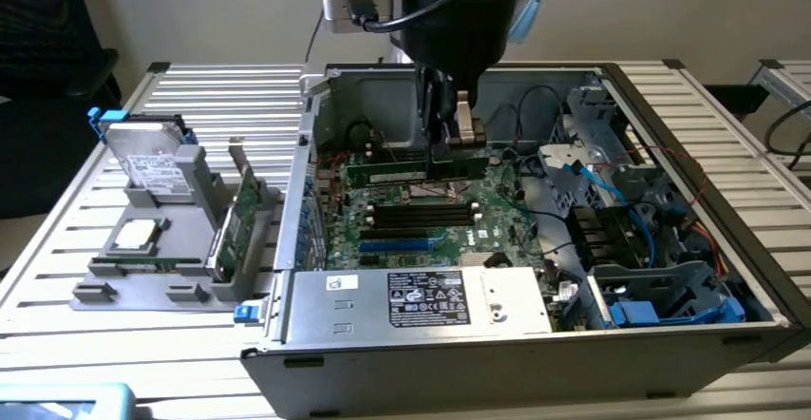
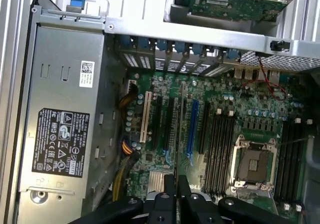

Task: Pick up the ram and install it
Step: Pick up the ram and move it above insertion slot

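Note:
My gripper (image 1: 443, 149) hangs inside the open computer case (image 1: 533, 353), shut on the ram (image 1: 412, 167). The ram is a long green stick, held level above the motherboard (image 1: 419, 220). In the wrist view the ram (image 2: 179, 129) appears edge-on as a thin line running out from between the black fingers (image 2: 170, 186). There it lies over the expansion slots. The black memory slots (image 2: 220, 149) sit to one side of it, beside the processor socket (image 2: 255, 159). In the exterior view those slots (image 1: 419, 216) lie below the ram and nearer the camera.
A grey power supply (image 1: 419, 301) fills the left half of the case's front in the exterior view. Drive cages with blue cables (image 1: 659, 296) stand at the exterior view's right. Outside the case, at the left, a grey holder (image 1: 140, 292) carries a hard drive (image 1: 152, 168), a green expansion card (image 1: 241, 216) and a processor (image 1: 140, 235).

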Robot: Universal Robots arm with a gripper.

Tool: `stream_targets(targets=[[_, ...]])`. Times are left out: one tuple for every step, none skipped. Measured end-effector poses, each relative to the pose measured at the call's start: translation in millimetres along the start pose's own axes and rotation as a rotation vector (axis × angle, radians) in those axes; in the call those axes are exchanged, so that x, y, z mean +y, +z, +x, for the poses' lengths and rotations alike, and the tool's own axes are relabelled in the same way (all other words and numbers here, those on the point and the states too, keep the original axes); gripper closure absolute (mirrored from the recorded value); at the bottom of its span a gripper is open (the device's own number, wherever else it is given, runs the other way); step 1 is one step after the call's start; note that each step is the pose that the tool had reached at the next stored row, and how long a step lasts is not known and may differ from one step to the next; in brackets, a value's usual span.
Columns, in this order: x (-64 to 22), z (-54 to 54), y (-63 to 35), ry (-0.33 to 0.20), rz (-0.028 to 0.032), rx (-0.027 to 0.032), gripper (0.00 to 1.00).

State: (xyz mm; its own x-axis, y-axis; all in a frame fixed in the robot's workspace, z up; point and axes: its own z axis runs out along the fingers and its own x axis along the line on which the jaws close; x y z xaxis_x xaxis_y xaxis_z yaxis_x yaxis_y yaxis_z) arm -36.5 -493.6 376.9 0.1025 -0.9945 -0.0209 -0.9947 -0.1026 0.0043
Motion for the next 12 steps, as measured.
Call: stream_targets(targets=[[-1.9,-1.6,0.2,0.0,-0.0007,0.0,0.86],[-4.1,-3.5,0.6,0.0,-0.0014,-0.0001,0.86],[-6.1,-5.2,1.0,0.0,-0.0022,-0.0002,0.86],[-8.0,-7.0,1.3,0.0,-0.0031,-0.0003,0.86],[-9.9,-9.0,1.7,0.0,-0.0039,-0.0005,0.86],[-11.6,-11.2,2.1,0.0,-0.0044,-0.0004,0.86],[-13.2,-13.5,2.4,0.0,-0.0049,-0.0001,0.86],[-14.6,-15.9,2.9,0.0,-0.0051,0.0,0.86],[-15.7,-18.3,3.3,0.0,-0.0053,0.0005,0.86],[-16.9,-20.6,3.7,0.0,-0.0054,0.0008,0.86],[-17.9,-22.2,4.0,0.0,-0.0054,0.0009,0.86],[-18.8,-24.0,4.3,0.0,-0.0054,0.0009,0.86]])
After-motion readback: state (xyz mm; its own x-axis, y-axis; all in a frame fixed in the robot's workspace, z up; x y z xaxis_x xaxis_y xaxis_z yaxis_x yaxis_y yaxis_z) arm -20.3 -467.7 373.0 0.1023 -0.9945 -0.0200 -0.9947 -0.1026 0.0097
